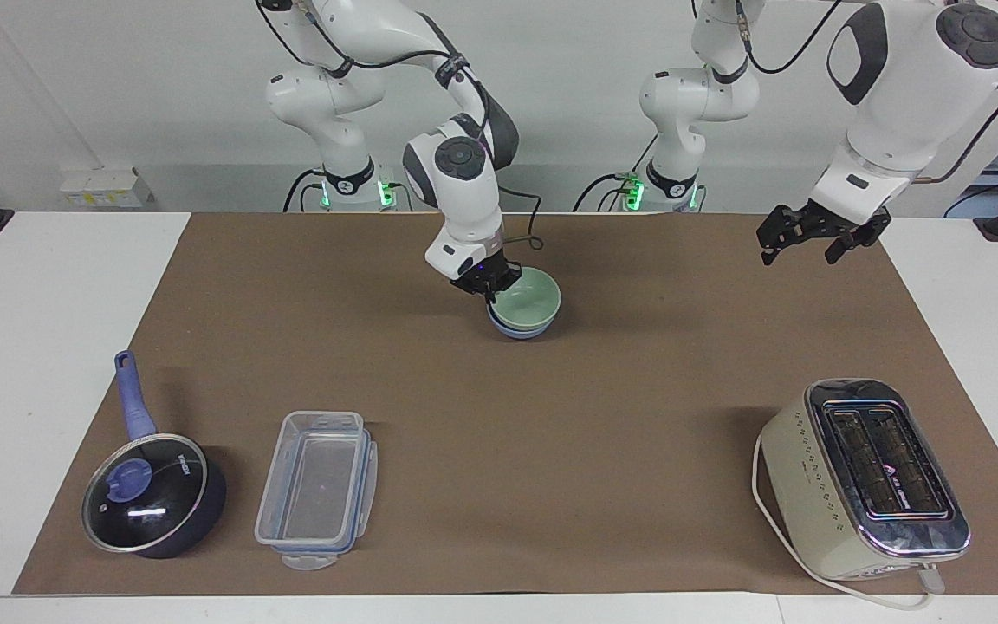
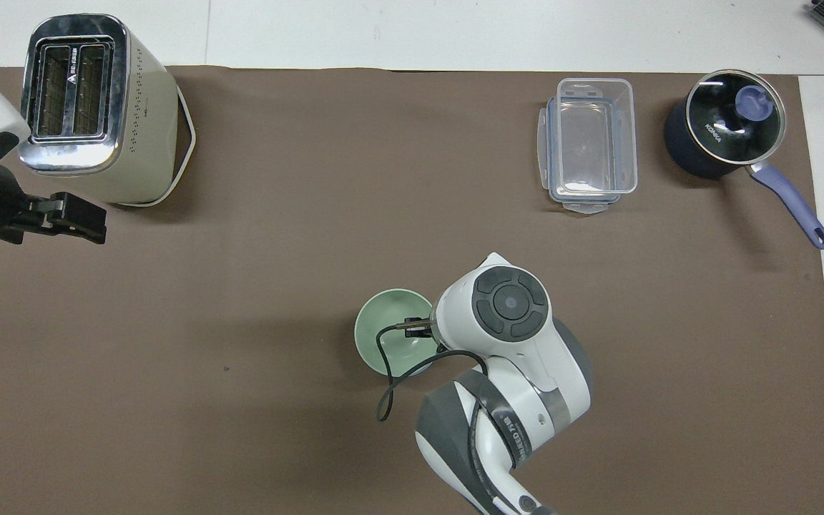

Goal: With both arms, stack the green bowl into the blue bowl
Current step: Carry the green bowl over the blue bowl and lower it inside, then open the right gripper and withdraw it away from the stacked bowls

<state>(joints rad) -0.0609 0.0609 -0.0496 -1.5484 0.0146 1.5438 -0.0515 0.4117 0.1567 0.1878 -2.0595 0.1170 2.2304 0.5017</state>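
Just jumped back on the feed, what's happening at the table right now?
The right gripper is shut on the rim of the green bowl, which now sits nested in the blue bowl in the middle of the brown mat. It has not let go yet. The left gripper waits open in the air over the left arm's end of the mat, holding nothing. The toaster, clear food container and lidded saucepan stand apart, farther from the robots.
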